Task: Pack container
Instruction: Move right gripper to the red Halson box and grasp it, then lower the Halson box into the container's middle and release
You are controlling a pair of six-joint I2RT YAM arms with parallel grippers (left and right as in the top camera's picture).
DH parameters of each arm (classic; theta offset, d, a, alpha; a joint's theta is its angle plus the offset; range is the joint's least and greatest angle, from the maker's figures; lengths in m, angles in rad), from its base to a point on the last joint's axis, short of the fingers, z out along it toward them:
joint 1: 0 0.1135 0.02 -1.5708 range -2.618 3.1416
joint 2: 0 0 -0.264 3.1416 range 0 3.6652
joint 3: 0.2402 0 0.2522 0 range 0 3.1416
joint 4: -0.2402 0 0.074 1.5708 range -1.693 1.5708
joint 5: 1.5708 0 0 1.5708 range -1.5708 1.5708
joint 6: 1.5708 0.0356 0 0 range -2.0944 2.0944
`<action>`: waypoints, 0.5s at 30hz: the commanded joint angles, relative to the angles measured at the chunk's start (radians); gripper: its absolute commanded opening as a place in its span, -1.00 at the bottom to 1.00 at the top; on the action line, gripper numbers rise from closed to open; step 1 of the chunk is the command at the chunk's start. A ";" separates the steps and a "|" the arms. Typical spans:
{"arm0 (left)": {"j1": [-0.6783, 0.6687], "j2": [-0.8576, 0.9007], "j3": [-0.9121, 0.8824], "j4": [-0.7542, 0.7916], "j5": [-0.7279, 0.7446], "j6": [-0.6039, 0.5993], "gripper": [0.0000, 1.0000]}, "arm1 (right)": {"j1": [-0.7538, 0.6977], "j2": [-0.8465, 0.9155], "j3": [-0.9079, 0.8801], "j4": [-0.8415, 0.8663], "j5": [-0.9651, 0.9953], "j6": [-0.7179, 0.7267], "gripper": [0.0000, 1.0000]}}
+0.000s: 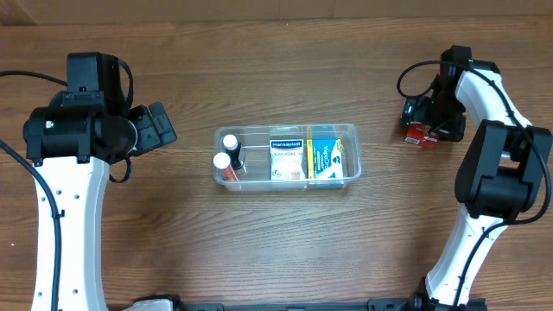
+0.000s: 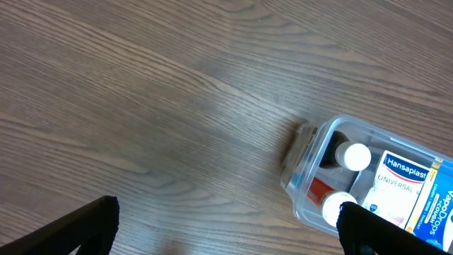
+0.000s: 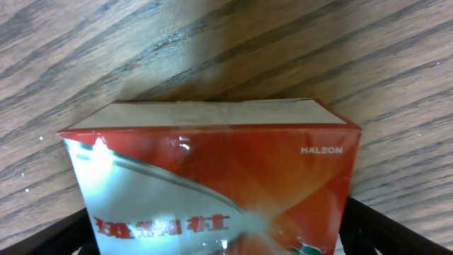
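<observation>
Here, right gripper [image 3: 219, 237] straddles the red box [image 3: 212, 170] at far right of table [image 1: 285, 250], well apart from the container [image 1: 259, 130] at centre; can't tell if fingers are pressing. Left gripper [image 2: 226, 234] hangs wide apart, empty. Tip: grip box sides squarely, lift clear of rim, aim for the gap beside the bottles [image 1: 230, 142].

Print I can read
"HALEON" on the red box [image 3: 212, 177]; "Hansaplast UNIVERSAL" on the white box [image 2: 400, 188], lower right, in the container [image 2: 301, 173].
</observation>
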 commanded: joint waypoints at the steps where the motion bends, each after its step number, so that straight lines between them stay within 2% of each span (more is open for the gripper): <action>1: 0.003 0.002 -0.002 0.001 -0.006 0.019 1.00 | -0.002 0.038 -0.006 -0.015 -0.011 -0.004 0.90; 3: 0.003 0.002 -0.002 0.001 -0.006 0.019 1.00 | -0.002 0.038 -0.006 -0.016 -0.011 -0.004 0.72; 5: 0.003 0.002 -0.002 0.000 -0.006 0.019 1.00 | -0.002 0.038 -0.006 -0.017 -0.011 -0.004 0.39; 12: 0.003 0.002 -0.002 0.000 -0.006 0.019 1.00 | -0.002 0.033 -0.003 -0.029 -0.008 -0.003 0.39; 15: 0.003 0.002 -0.002 0.004 -0.006 0.020 1.00 | -0.001 -0.031 0.032 -0.072 -0.008 -0.001 0.39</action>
